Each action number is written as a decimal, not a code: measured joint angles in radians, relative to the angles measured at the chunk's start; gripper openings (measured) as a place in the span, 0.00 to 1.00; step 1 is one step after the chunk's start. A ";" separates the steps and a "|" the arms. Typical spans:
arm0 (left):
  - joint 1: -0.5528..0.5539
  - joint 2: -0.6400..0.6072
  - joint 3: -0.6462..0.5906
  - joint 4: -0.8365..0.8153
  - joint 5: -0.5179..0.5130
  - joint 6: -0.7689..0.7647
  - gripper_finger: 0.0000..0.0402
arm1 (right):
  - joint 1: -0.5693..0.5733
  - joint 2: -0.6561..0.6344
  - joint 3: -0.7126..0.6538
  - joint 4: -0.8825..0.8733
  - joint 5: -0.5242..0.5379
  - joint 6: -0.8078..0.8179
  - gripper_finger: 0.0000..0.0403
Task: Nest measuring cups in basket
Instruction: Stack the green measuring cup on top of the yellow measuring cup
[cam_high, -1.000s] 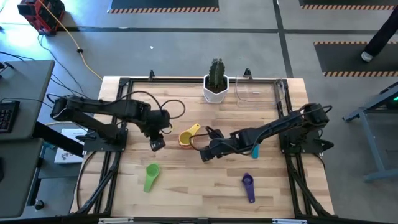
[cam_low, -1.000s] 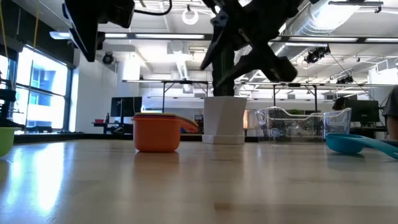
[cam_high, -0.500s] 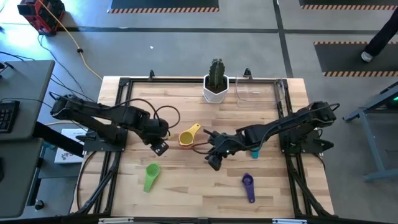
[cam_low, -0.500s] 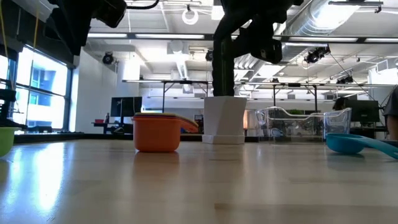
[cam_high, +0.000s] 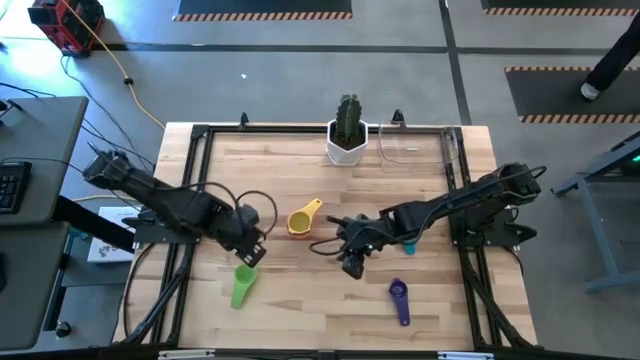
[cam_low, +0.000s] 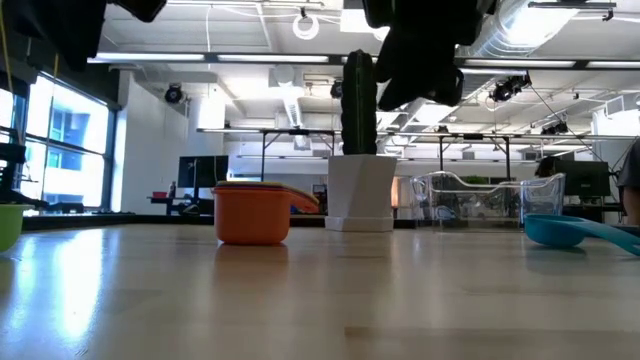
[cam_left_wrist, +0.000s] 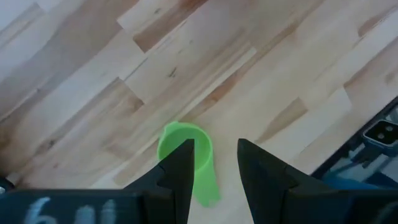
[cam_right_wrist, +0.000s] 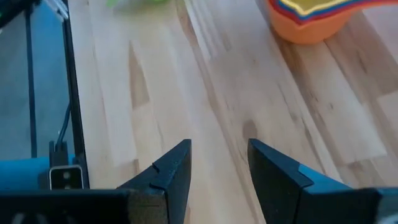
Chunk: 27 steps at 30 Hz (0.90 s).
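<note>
Both claws hang empty over the surface (cam_high: 300, 290), fingers parted by a narrow gap. Left claw (cam_left_wrist: 214, 163) is poised right above the green measuring cup (cam_left_wrist: 186, 158), not touching it. Right claw (cam_right_wrist: 217, 165) hovers near the orange-and-yellow nested cups (cam_high: 302, 219), clear of them. Beside the cactus pot (cam_high: 347, 143) stands the clear basket (cam_high: 415, 145); a purple cup (cam_high: 400, 298) lies well apart.

A cactus (cam_high: 347, 117) in a white pot (cam_high: 345, 149) (back edge) on the wooden table (cam_high: 320, 300).
</note>
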 joint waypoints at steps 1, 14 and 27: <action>-0.017 0.000 0.000 0.000 -0.023 -0.010 0.28 | 0.004 0.000 0.000 -0.004 -0.005 0.000 0.37; -0.173 0.037 0.000 -0.009 -0.096 -0.153 0.28 | 0.058 0.000 0.000 -0.051 0.007 -0.011 0.37; -0.248 0.231 0.000 0.017 -0.055 -0.239 0.28 | 0.068 0.000 0.000 -0.058 0.028 -0.001 0.37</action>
